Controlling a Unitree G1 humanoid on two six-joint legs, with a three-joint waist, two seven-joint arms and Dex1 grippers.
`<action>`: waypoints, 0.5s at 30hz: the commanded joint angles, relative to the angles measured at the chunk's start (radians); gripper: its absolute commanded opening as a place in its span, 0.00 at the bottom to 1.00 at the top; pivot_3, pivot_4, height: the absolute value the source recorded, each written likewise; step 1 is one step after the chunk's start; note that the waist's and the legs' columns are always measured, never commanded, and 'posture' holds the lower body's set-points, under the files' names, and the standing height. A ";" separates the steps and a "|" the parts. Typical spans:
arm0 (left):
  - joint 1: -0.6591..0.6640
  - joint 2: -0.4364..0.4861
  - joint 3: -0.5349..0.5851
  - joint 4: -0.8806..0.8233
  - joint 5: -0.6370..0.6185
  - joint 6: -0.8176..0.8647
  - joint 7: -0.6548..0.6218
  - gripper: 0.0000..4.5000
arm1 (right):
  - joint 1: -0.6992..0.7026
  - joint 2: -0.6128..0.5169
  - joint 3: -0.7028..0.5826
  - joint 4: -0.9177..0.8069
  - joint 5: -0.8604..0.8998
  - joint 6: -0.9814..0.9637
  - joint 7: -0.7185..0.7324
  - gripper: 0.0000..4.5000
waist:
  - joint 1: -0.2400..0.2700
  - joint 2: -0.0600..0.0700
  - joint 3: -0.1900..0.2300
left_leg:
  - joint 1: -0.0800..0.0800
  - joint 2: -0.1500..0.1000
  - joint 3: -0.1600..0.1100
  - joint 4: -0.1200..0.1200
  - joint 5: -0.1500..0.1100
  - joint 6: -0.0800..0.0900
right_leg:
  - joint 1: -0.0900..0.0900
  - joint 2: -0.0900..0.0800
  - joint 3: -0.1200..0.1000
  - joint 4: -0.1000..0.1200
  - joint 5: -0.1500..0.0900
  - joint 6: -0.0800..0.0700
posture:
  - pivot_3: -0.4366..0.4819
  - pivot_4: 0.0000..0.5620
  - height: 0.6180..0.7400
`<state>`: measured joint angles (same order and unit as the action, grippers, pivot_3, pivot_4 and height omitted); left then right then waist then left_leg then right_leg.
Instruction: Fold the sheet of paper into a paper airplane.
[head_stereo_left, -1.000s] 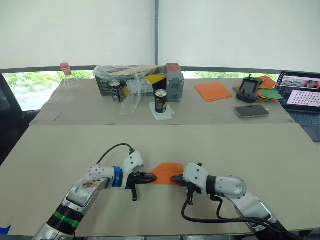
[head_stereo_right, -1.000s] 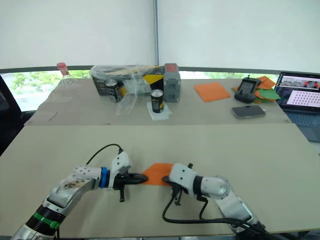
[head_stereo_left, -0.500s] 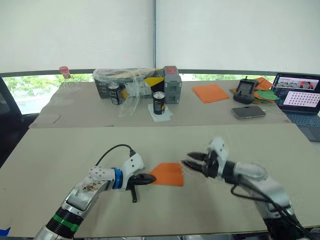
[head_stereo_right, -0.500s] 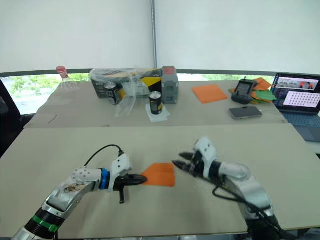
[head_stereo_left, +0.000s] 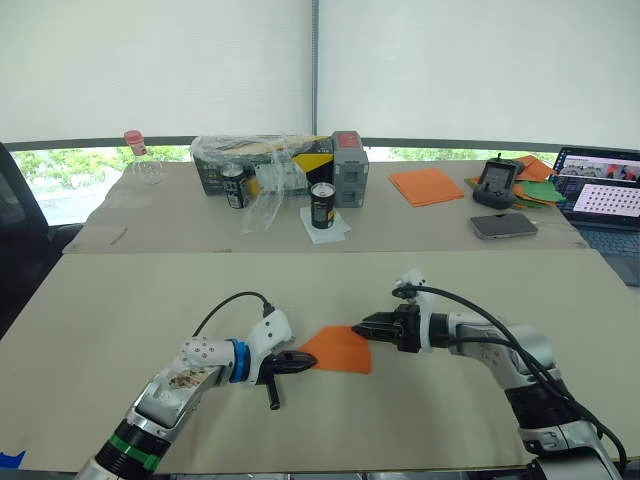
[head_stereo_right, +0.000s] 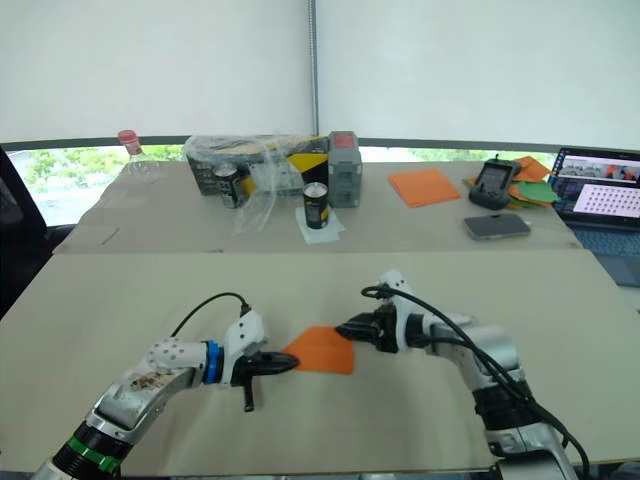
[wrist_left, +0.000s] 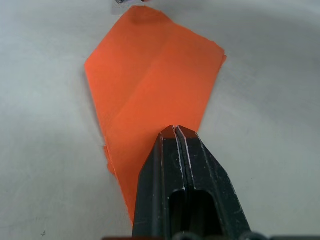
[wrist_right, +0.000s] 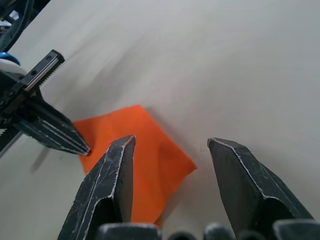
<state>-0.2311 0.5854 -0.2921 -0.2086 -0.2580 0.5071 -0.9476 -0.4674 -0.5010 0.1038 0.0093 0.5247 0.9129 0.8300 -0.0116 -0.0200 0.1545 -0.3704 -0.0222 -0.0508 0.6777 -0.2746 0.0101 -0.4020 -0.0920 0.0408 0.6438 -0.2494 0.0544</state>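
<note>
The orange sheet of paper (head_stereo_left: 338, 348) lies flat on the near table, folded into a pointed wedge of layered flaps with a crease along it (wrist_left: 150, 85). My left gripper (head_stereo_left: 303, 360) is shut, and its closed fingertips (wrist_left: 175, 132) rest on top of the paper's narrow left end. My right gripper (head_stereo_left: 361, 325) is open just off the paper's far right corner, a little above the table. Its two fingers (wrist_right: 117, 170) stand apart over the paper's edge (wrist_right: 145, 155) with nothing between them.
On the back table are a stack of orange sheets (head_stereo_left: 425, 184), green and orange papers (head_stereo_left: 540, 187), two cans (head_stereo_left: 321, 203), a grey box (head_stereo_left: 349, 155), a plastic-wrapped box (head_stereo_left: 255, 160), a phone (head_stereo_left: 504, 224) and a laptop (head_stereo_left: 605, 200).
My right gripper opened, let go of the paper's right side, swung away to the right and came back to its far right corner. The left gripper stayed on the paper.
</note>
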 joint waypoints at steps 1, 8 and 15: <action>0.031 0.012 -0.032 0.024 0.025 0.035 0.005 0.00 | -0.016 -0.019 0.014 0.003 -0.009 -0.025 0.046 0.58 | 0.000 0.000 0.000 | 0.000 0.000 0.000 0.000 0.000 0.000 | 0.000 0.000 0.000 0.000 0.000 0.000 | 0.48 0.27 1.00; 0.031 0.003 -0.028 0.026 0.023 0.026 0.011 0.00 | 0.011 -0.010 -0.010 -0.030 0.036 -0.017 0.096 0.52 | 0.000 0.000 0.000 | 0.000 0.000 0.000 0.000 0.000 0.000 | 0.000 0.000 0.000 0.000 0.000 0.000 | 0.48 0.27 1.00; 0.025 0.004 -0.030 0.020 0.017 0.031 0.004 0.00 | 0.040 -0.020 -0.028 -0.125 0.041 -0.130 0.154 0.01 | 0.000 0.000 0.000 | 0.000 0.001 0.000 0.000 0.000 0.000 | 0.000 0.000 0.000 0.000 0.000 0.000 | 0.48 0.27 1.00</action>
<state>-0.2286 0.5835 -0.2911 -0.2097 -0.2594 0.5052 -0.9430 -0.4376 -0.5045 0.0862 -0.0513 0.5560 0.8401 0.9487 -0.0115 -0.0200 0.1545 -0.3705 -0.0210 -0.0510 0.6775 -0.2747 0.0102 -0.4020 -0.0921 0.0408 0.6434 -0.2494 0.0545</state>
